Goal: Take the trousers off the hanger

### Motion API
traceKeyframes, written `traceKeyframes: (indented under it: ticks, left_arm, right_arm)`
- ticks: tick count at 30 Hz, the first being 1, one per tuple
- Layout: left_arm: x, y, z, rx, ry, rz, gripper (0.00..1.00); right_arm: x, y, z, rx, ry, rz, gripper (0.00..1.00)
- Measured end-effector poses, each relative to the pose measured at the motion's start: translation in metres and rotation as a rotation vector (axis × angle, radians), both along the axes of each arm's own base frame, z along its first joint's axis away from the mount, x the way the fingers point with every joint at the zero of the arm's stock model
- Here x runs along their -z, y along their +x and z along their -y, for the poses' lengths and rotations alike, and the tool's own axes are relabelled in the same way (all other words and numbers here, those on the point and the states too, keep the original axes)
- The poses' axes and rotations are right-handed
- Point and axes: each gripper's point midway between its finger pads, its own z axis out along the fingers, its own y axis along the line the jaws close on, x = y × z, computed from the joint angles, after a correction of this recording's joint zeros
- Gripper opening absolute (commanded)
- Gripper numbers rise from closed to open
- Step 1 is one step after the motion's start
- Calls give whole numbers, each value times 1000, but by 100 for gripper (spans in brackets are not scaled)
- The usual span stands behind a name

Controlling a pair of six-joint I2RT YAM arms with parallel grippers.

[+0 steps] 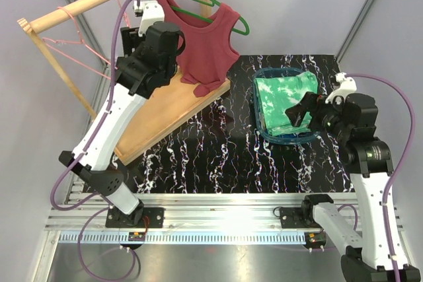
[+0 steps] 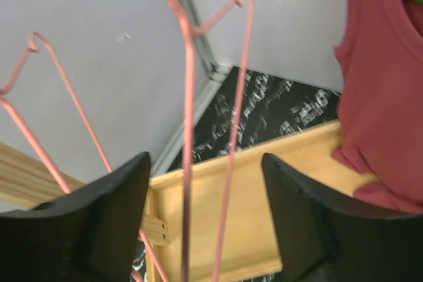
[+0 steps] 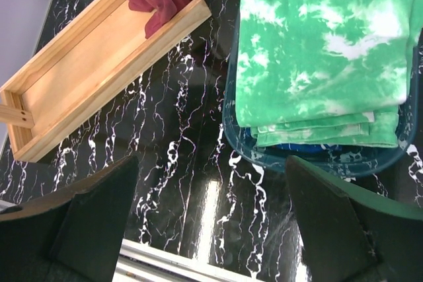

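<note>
Green tie-dye trousers [image 3: 317, 51] lie folded in the blue basket [image 3: 310, 166] on the worktop [image 3: 185, 130], with blue fabric [image 3: 291, 144] showing beneath. My right fingers [image 3: 86, 222] are spread and empty beside the basket. My left fingers [image 2: 99, 229] are spread, with 2 pink hanger wires [image 2: 188, 130] between them, ungripped.

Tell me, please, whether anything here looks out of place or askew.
Only slightly: the dark red tank top hangs so low that its hem bunches inside the wooden tray instead of hanging free. The green tie-dye trousers lie neatly folded in the blue basket.
</note>
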Motion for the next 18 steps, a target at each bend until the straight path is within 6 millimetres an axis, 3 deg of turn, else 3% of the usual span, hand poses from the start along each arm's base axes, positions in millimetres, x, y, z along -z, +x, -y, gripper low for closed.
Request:
traceKeyframes:
  ticks: [1, 4, 10, 15, 18]
  left_arm:
    - [2, -1, 3, 23, -22, -6, 89]
    - [8, -13, 16, 114, -99, -18, 99]
    - [20, -83, 41, 391, -279, -4, 99]
    - [30, -136, 32, 513, -414, 60, 99]
    - [60, -155, 23, 535, -450, 55, 99]
  right_arm:
    - [-2, -5, 1, 0, -3, -1, 99]
    - [-11, -23, 4, 0, -20, 8, 99]
    - [-41, -71, 17, 34, -64, 100, 100]
    - [-61, -111, 28, 80, -81, 196, 99]
    - [-59, -126, 34, 99, -89, 211, 100]
